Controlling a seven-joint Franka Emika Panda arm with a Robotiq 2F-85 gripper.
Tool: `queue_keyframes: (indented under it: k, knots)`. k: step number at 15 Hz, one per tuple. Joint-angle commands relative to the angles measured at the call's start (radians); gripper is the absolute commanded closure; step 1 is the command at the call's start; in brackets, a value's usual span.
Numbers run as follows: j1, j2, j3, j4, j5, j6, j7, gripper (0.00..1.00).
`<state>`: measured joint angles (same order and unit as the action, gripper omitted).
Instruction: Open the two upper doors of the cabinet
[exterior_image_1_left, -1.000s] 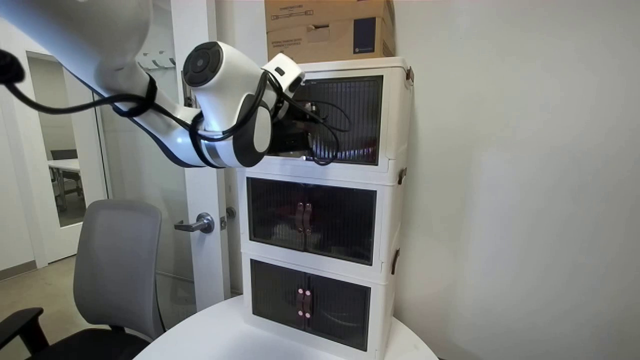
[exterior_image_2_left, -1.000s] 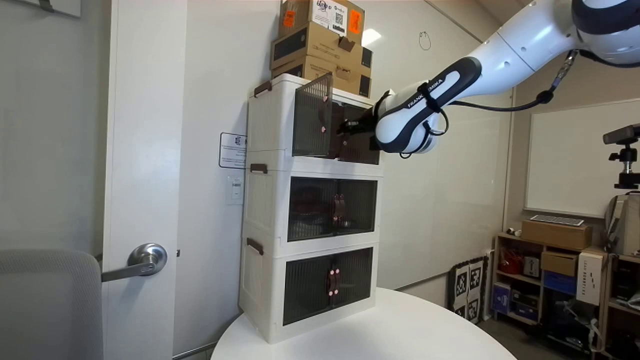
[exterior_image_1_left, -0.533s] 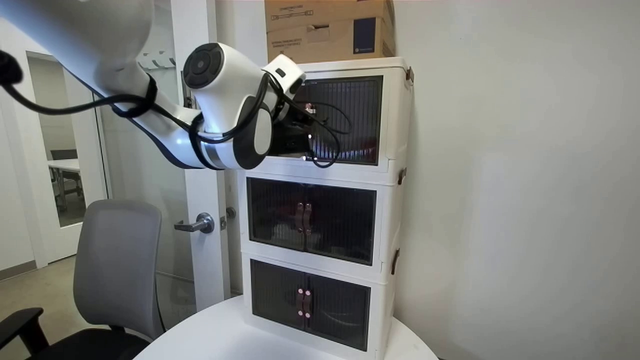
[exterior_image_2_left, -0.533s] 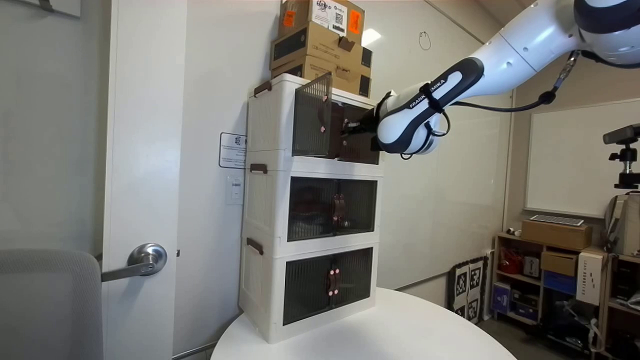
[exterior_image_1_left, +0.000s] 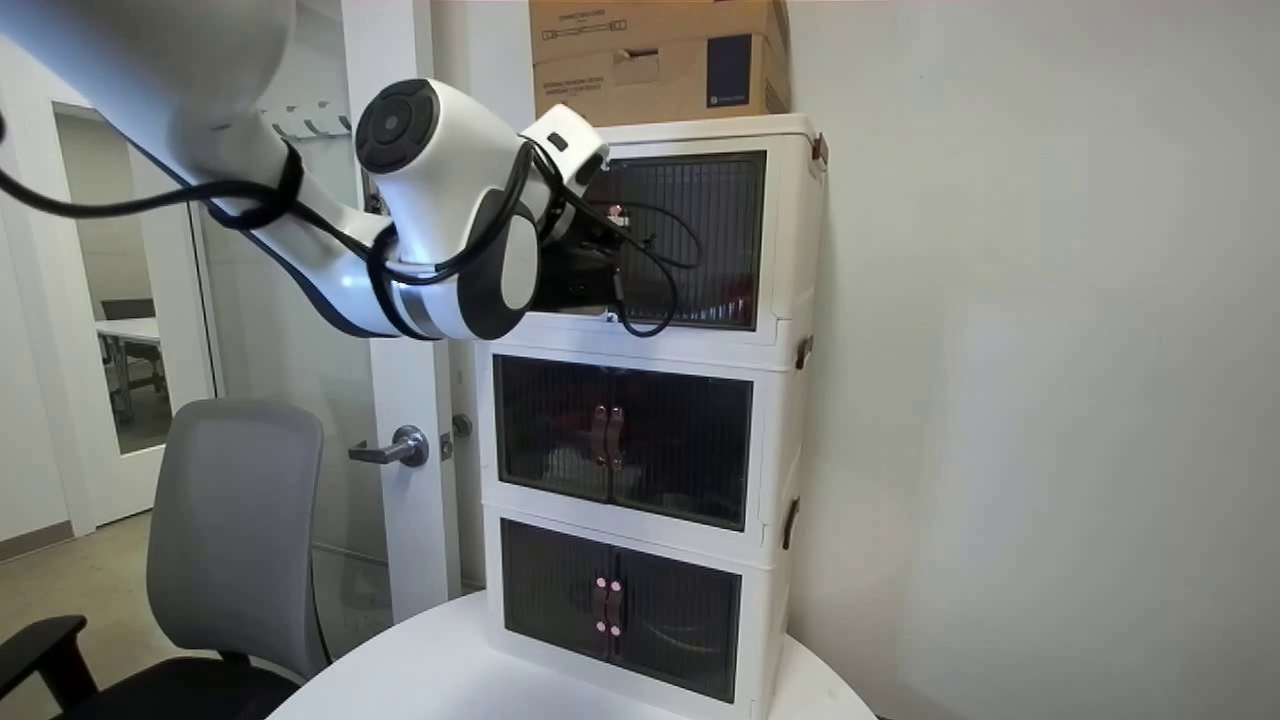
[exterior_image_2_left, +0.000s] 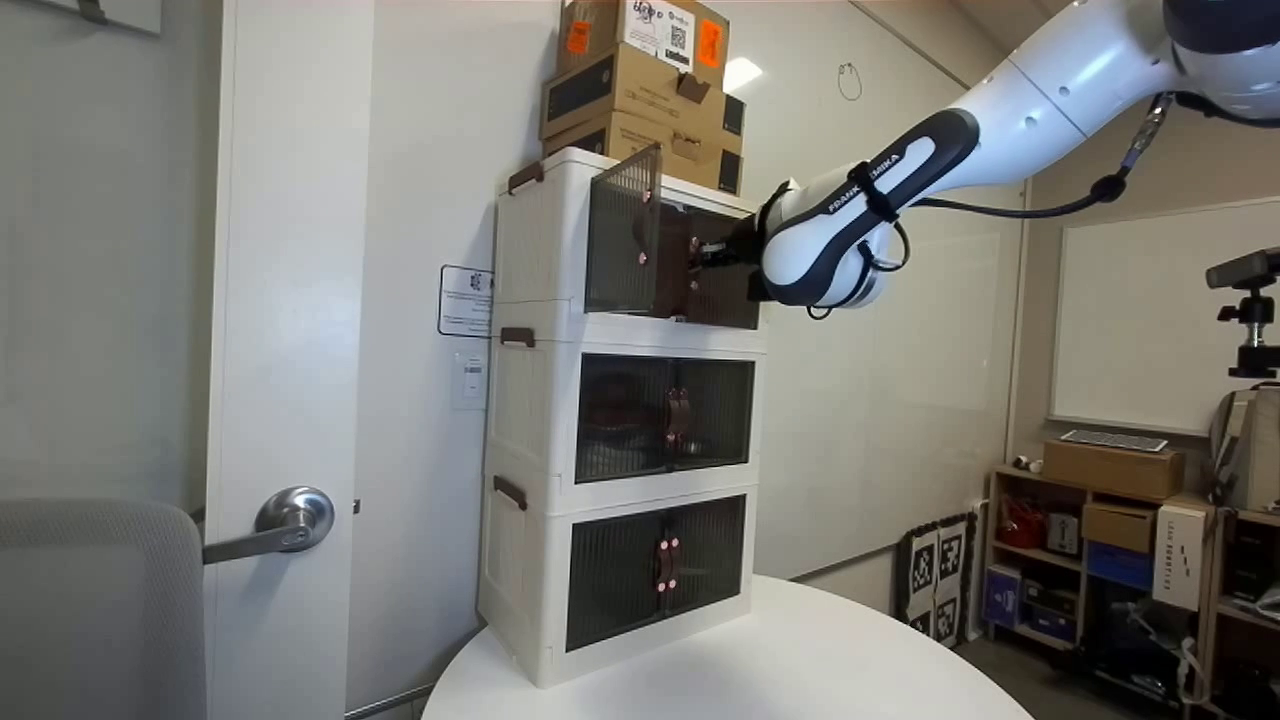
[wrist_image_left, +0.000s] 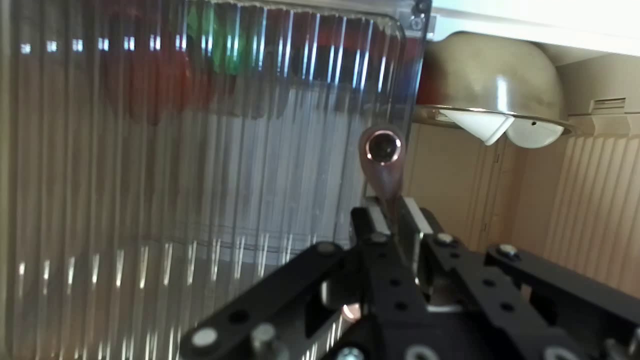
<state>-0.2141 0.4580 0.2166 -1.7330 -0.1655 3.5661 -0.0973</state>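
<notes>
At an upper door (wrist_image_left: 200, 170) | wrist view: claw (wrist_image_left: 391, 212) closed onto handle (wrist_image_left: 384, 175), bowl (wrist_image_left: 492, 75) beyond | exterior views: grip unclear

The robot's arm (exterior_image_2_left: 920, 165) is sloping down toward the cabinet (exterior_image_2_left: 523, 400) in both exterior views. The wrist (exterior_image_2_left: 800, 262) is sitting before the cabinet's top tier, and the gripper (wrist_image_left: 393, 212) is pointing at that tier, its two fingers (wrist_image_left: 378, 219) pinching together on a handle (wrist_image_left: 384, 175).

Cabinet (exterior_image_2_left: 528, 420) white; upper doors (exterior_image_2_left: 622, 240) smoky dark — vertical ribbing; hand (wrist_image_left: 393, 215) black; boxes (exterior_image_2_left: 655, 95) brown; chair back (exterior_image_1_left: 235, 525) grey.
</notes>
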Motion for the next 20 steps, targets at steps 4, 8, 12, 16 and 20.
queue_keyframes:
  k: [4, 8, 12, 16, 20]
  knots:
    - [-0.011, -0.144, -0.017, -0.173, 0.022, 0.052, -0.003, 0.9]
    - [0.046, -0.199, -0.098, -0.256, 0.077, 0.096, -0.039, 0.9]
    - [0.09, -0.25, -0.145, -0.332, 0.199, 0.155, -0.092, 0.64]
    - [0.125, -0.3, -0.172, -0.406, 0.348, 0.238, -0.185, 0.41]
    - [0.133, -0.343, -0.184, -0.455, 0.509, 0.318, -0.295, 0.11]
